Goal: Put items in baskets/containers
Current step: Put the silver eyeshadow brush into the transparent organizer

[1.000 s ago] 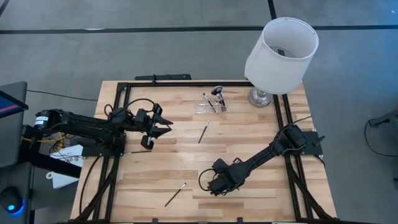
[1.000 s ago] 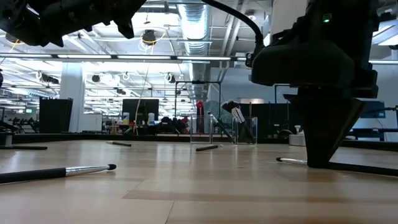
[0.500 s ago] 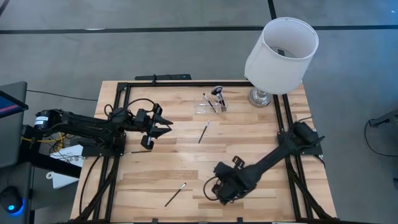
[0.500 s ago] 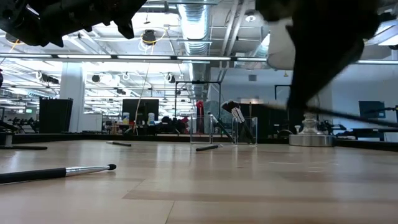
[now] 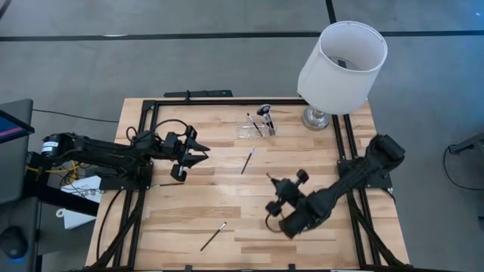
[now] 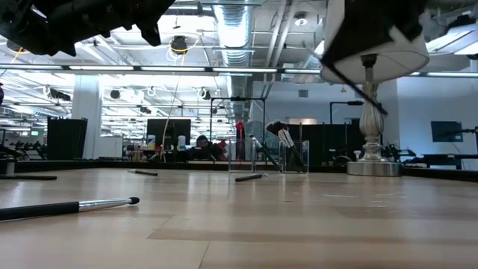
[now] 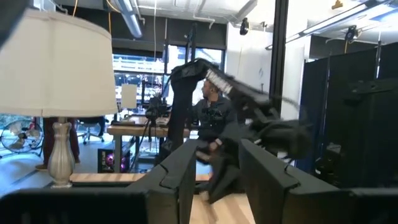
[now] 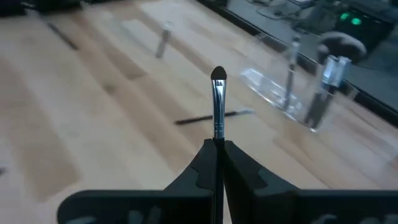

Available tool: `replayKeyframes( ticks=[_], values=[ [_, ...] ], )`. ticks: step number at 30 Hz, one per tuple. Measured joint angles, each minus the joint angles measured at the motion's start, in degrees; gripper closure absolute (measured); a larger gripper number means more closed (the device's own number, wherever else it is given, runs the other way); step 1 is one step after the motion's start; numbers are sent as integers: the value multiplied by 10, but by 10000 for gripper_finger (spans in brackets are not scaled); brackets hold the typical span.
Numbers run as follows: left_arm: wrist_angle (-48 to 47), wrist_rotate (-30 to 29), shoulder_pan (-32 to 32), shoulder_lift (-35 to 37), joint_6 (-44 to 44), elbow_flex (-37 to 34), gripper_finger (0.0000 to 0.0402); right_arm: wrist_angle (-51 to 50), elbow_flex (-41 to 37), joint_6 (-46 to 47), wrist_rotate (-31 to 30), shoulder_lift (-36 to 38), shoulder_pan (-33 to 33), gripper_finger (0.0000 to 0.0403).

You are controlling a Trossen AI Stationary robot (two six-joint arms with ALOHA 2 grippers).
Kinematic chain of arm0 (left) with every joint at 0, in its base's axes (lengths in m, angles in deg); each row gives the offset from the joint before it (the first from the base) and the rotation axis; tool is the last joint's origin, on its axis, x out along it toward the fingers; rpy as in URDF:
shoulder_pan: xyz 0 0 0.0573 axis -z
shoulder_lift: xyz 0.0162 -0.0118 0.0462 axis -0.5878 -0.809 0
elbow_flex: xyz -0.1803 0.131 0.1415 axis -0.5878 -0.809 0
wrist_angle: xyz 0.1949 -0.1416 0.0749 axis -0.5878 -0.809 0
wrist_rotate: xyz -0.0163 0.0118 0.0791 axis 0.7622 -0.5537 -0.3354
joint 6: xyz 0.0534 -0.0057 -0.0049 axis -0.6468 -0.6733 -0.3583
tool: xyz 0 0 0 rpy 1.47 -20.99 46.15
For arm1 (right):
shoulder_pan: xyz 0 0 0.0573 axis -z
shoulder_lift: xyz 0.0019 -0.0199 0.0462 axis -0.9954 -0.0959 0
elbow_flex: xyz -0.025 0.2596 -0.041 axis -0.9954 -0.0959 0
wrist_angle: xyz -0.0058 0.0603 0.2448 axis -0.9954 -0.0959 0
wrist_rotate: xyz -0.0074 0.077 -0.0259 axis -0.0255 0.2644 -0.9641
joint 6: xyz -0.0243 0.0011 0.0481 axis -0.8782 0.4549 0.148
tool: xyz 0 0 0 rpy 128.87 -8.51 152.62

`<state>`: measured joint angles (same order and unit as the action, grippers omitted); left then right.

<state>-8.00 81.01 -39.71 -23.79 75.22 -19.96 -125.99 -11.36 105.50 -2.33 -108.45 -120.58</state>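
Carrying a makeup brush [image 8: 217,102] pinched in closed fingers, the right gripper [image 8: 217,144] should steer it bristles-up over the clear organizer [image 8: 292,93], then lower gently.

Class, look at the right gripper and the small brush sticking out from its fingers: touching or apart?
Touching. In the right wrist view the right gripper has its fingers shut on the brush, whose handle runs down between them.
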Motion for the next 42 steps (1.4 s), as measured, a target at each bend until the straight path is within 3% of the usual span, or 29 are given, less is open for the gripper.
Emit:
replayKeyframes(
  ticks=[5,11,14,20,26,31,36,42],
  values=[
    [-3,0,-2,17,0,0,284,191,-138,-94,12,78,47,401],
    [-12,0,-2,27,0,0,284,565,-276,-349,127,144,140,402],
    [-16,0,-2,26,0,0,284,672,-299,-438,165,146,196,402],
    [-35,0,-2,26,0,0,284,776,-298,-542,171,127,303,400],
    [-64,0,1,26,2,0,284,924,-300,-630,270,76,380,400],
    [-78,0,1,26,5,0,284,1014,-295,-673,286,31,416,399],
    [-79,0,1,25,13,-12,284,1072,-296,-703,304,14,444,399],
    [-76,0,1,25,17,-19,284,1074,-295,-698,358,12,494,397]
  ],
)
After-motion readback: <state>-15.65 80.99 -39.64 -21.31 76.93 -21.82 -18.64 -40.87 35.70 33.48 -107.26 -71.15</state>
